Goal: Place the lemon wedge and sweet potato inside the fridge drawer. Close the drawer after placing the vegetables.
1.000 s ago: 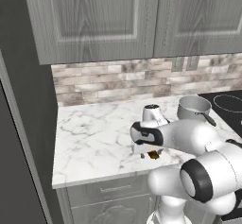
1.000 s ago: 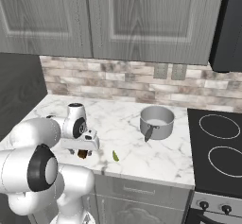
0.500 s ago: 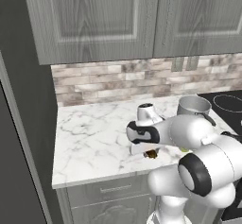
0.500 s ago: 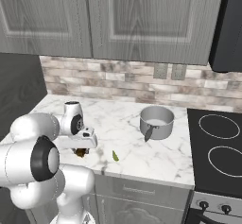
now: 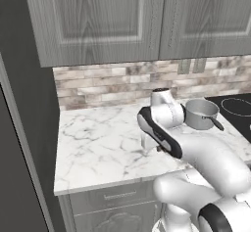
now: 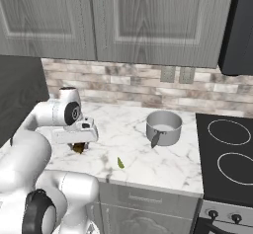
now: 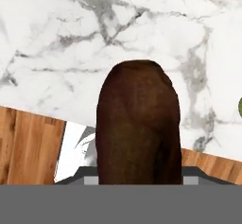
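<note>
Marble tabletop (image 6: pixel 133 159) under grey cabinets; steel pot (image 6: pixel 163 127) toward stove.
Hand (image 6: pixel 78 147) at front edge of tabletop, lifted just clear, clamped on sweet potato (image 7: pixel 138 124); tuber hangs between fingers above marble.
Lemon wedge (image 6: pixel 120 163) lies on tabletop near front edge, just beside hand on pot side.
Step in hand: carrying first vegetable.
Next: swing toward fridge drawer, release inside; wedge and drawer closing not yet done.

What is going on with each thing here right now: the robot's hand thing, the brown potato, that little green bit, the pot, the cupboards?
end effector: closed on the sweet potato, just above the counter.
sweet potato: gripped, hanging from the fingers.
lemon wedge: lying loose on the counter, untouched.
pot: upright, no lid, beside the stove.
upper cabinets: doors shut.
</note>
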### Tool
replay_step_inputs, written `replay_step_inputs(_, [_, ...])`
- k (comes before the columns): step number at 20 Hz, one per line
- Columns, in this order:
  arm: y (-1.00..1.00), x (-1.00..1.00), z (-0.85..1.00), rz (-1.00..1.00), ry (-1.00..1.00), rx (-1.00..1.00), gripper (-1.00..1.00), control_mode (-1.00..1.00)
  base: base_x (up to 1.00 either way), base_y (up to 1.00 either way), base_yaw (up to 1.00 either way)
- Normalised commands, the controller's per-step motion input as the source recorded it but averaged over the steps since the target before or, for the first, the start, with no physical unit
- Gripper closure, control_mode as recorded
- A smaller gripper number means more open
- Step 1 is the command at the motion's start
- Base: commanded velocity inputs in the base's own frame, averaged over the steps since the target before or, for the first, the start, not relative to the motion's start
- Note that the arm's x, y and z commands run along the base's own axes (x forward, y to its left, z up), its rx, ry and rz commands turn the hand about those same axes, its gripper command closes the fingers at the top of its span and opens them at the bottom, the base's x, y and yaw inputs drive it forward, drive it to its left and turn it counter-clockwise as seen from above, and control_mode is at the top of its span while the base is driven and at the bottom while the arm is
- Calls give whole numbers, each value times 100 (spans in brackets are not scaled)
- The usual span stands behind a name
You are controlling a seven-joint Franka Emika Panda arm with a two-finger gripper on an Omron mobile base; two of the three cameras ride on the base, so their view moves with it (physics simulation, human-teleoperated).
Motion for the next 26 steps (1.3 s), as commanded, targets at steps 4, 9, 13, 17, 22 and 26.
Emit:
replay_step_inputs(4, [-10, -84, 100, 11, -15, 8, 100, -100, 0, 0, 0])
replay_step_inputs(9, [0, -63, 100, 13, -18, 4, 100, -100, 0, 0, 0])
replay_step_inputs(13, [1, -35, 94, 12, -21, 1, 100, -100, 0, 0, 0])
replay_step_inputs(17, [-6, -16, 15, 0, -6, 0, 100, -100, 0, 0, 0])
replay_step_inputs(22, [0, 0, 0, 0, 0, 0, 100, -100, 0, 0, 0])
replay_step_inputs(26, [-3, -8, 5, 0, 0, 0, 100, 100, -13, -3, 5])
